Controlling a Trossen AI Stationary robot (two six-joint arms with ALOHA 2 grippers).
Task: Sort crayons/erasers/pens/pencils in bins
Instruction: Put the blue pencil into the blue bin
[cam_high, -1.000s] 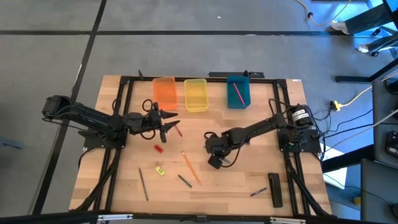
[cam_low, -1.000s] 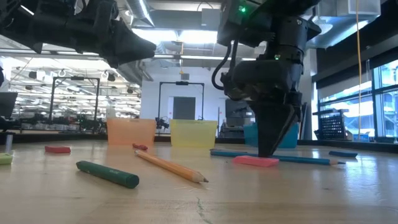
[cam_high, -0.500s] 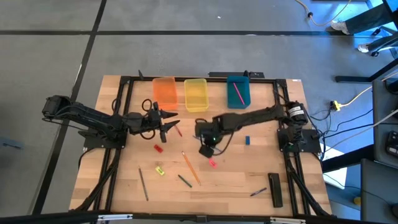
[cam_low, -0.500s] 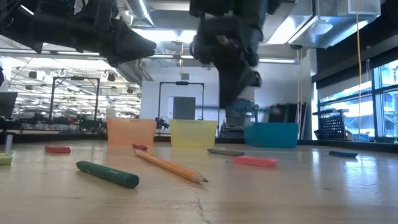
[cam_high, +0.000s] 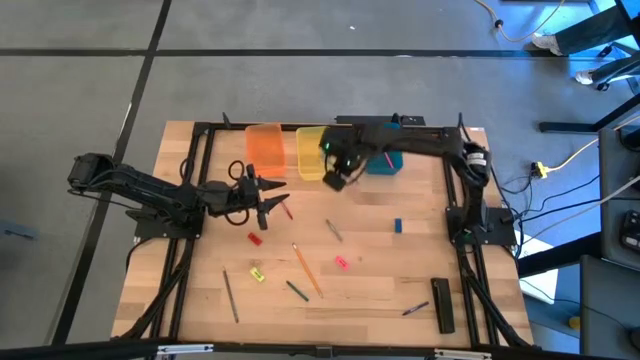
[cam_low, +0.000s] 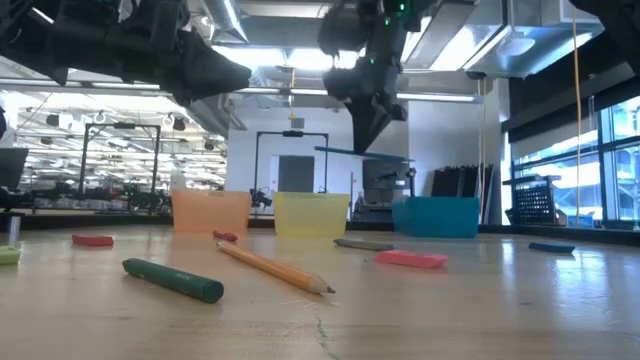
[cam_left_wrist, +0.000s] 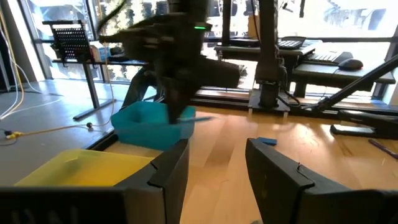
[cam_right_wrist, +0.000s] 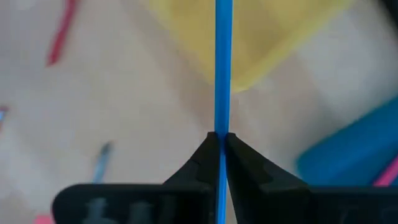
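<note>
Three translucent rectangular plastic bins (cam_high: 265, 148) line the frame's upper centre on the wooden counter (cam_high: 400, 270). Right claw (cam_right_wrist: 221, 146) clamps one thin blue pencil (cam_right_wrist: 221, 68) above them; left claw (cam_high: 283, 199) gapes.

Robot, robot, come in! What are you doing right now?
Right gripper shut on blue pencil, up near yellow bin. Left gripper open, waiting. Path clear.
</note>
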